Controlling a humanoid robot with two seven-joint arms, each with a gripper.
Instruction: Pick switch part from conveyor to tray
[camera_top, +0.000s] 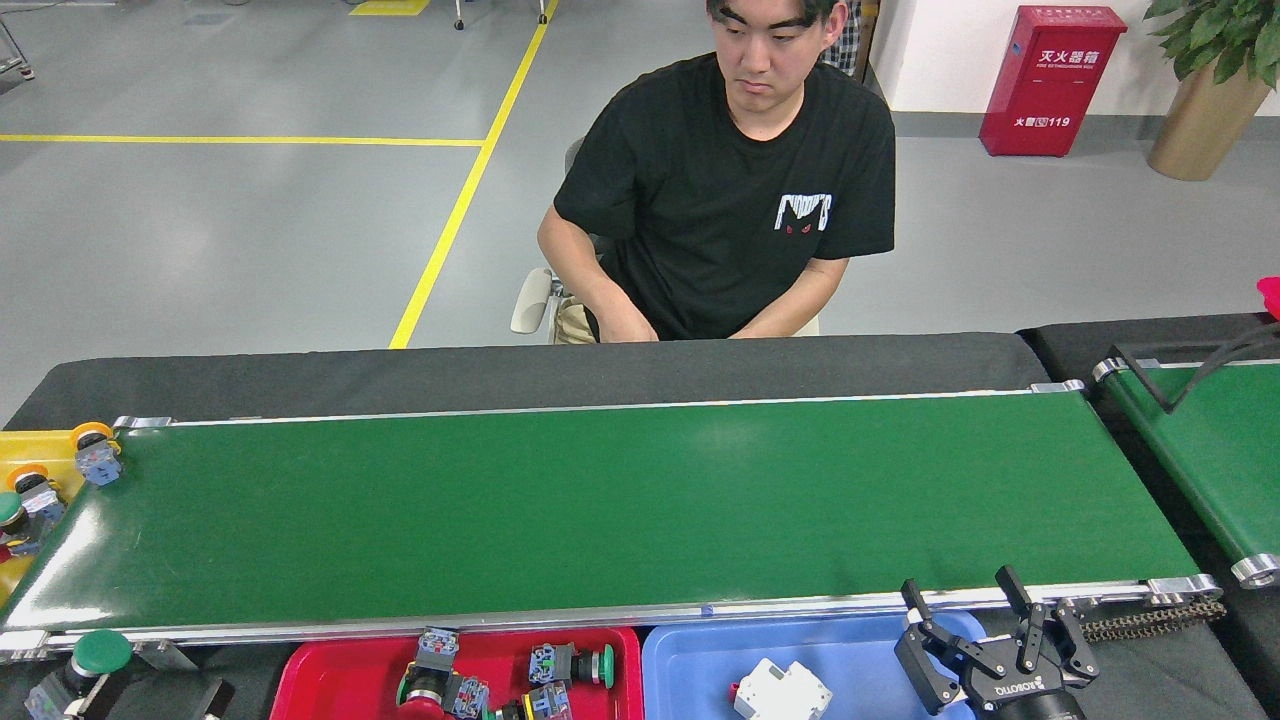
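Dark-green conveyor (620, 510), silver rails; red tray (330, 670), blue tray (690, 660), yellow bin (45, 450); black shirt (720, 200).

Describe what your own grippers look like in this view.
My right gripper is matte black, with two slim linked fingers on a black body printed with white lettering. My left gripper barely enters the lower left corner: only dark grey and black parts show, too cropped to make out its shape.

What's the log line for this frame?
right gripper: open, by blue tray | left gripper: grip unclear | orange-capped switch: conveyor left end
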